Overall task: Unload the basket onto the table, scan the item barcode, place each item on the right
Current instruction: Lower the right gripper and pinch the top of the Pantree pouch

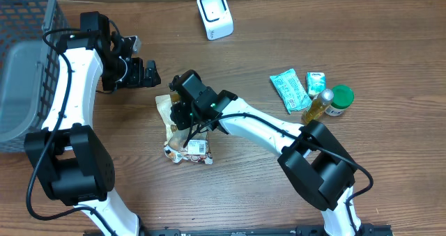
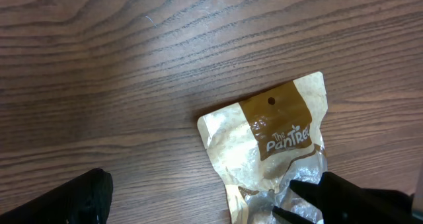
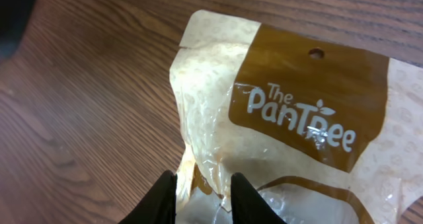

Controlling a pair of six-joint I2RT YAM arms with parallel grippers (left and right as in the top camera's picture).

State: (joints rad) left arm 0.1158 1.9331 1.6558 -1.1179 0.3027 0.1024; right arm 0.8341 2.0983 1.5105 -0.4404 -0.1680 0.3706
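Seen from above, two white-and-black robot arms reach over a brown wooden table [image 1: 390, 27]. One beige and brown plastic snack pouch [image 1: 164, 108], printed "The PanTree" and pierced by one hang hole in its brown band, lies crumpled near the table's centre, under the right gripper. The right gripper [image 3: 203, 199] is down on the snack pouch. In its wrist view both fingers sit close together with the shiny film of the pouch's left edge bunched between them, pinching it. Just below that gripper is a crumpled end carrying one white label [image 1: 197, 147]; whether it belongs to the same pouch is unclear. The left gripper [image 1: 152, 76] hangs just up and left of the pouch, its jaws spread wide and holding nothing. One white boxy barcode scanner [image 1: 214, 14] stands at the far edge, well apart from the pouch. One grey plastic mesh basket [image 1: 21, 62] sits at the left edge. Four small items cluster at the right: one teal packet [image 1: 289, 90], one green and white carton [image 1: 316, 79], one yellow bottle [image 1: 317, 106] and one green-lidded jar [image 1: 341, 98].
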